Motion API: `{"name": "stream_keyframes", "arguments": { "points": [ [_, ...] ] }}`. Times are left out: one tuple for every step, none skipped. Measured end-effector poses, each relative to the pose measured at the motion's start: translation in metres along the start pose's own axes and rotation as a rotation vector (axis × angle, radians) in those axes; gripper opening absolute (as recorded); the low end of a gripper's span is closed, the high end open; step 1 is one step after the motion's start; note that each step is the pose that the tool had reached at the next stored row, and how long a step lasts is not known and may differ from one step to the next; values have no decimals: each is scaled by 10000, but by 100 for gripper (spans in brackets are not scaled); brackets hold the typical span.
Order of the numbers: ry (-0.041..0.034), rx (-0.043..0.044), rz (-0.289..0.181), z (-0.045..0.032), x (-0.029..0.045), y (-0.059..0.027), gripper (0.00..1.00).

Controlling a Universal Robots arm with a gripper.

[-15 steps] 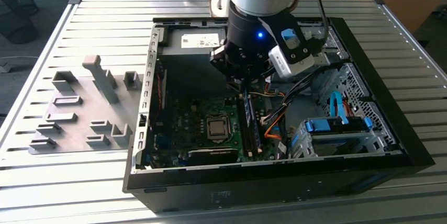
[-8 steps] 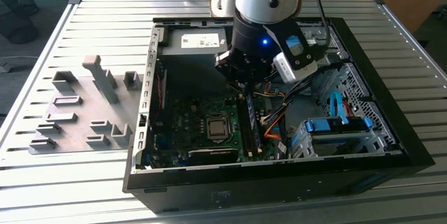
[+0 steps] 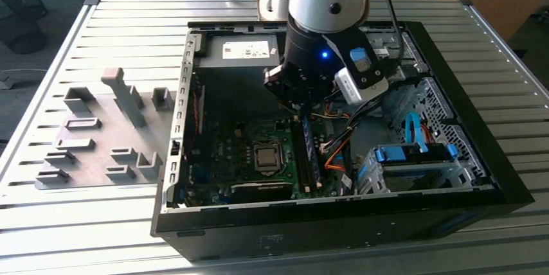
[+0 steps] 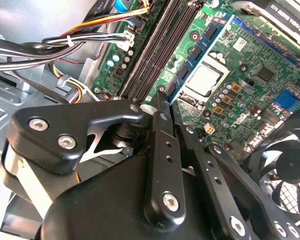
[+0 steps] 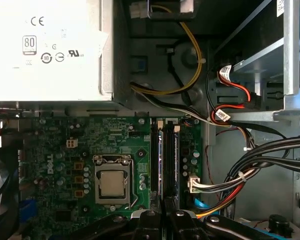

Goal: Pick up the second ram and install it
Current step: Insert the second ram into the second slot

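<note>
Reference landmark: take the processor (image 5: pixel 112 183) on the motherboard (image 5: pixel 60 150) as your datum; all places below are given from it.

Hand position: the hand (image 4: pixel 166 97) hangs inside the open computer case (image 3: pixel 480 178), low over the slot rails (image 4: pixel 155 55) that run just beside the processor.

Hand state: the fingers (image 4: pixel 162 130) are drawn together, and the end of a board is visible between them. Treat the hand as closed and carrying the second ram.

Second ram, location: one bluish-green stick, the second ram (image 5: pixel 161 160), is held on edge above the rails just beside the processor. In the exterior view it runs along the rails past the processor, leading away from under the hand.

Contact: the fingertips grip the end of the stick.

Work done, as judged: pick-up appears complete, since the stick is in the hand and not yet in a rail.

Work left, as judged: seating the stick in its rail is still to be done.

Identity check: verify that this stick is the second one; the neighbouring rails, on the side away from the processor, look dark and unfilled.

Surroundings: the grey fixture plate (image 3: pixel 103 133) lies on the counter (image 3: pixel 128 24), well apart from the processor and outside the case.
</note>
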State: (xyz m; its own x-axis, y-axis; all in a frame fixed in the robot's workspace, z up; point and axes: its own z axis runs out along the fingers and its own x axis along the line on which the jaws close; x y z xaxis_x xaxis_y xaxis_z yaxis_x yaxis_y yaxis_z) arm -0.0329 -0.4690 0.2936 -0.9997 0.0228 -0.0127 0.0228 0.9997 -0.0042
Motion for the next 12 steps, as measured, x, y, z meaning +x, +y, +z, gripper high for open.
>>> {"name": "stream_keyframes", "arguments": {
  "points": [
    [0,1,0,0,0,0,14],
    [0,0,0,1,0,0,14],
    [0,-2,0,3,0,-5,14],
    [-1,-3,-3,11,0,-7,14],
    [0,-3,-6,27,-1,-9,14],
    [1,-1,-6,43,-1,-10,14],
    [2,-1,-7,62,-1,-10,14],
    [2,-2,-10,80,-3,-10,14],
    [3,-1,-10,98,-3,-10,14],
    [4,1,-9,115,-3,-10,14],
    [3,1,-9,133,-2,-10,14],
    [3,0,-8,151,-2,-10,14]
  ]
}}
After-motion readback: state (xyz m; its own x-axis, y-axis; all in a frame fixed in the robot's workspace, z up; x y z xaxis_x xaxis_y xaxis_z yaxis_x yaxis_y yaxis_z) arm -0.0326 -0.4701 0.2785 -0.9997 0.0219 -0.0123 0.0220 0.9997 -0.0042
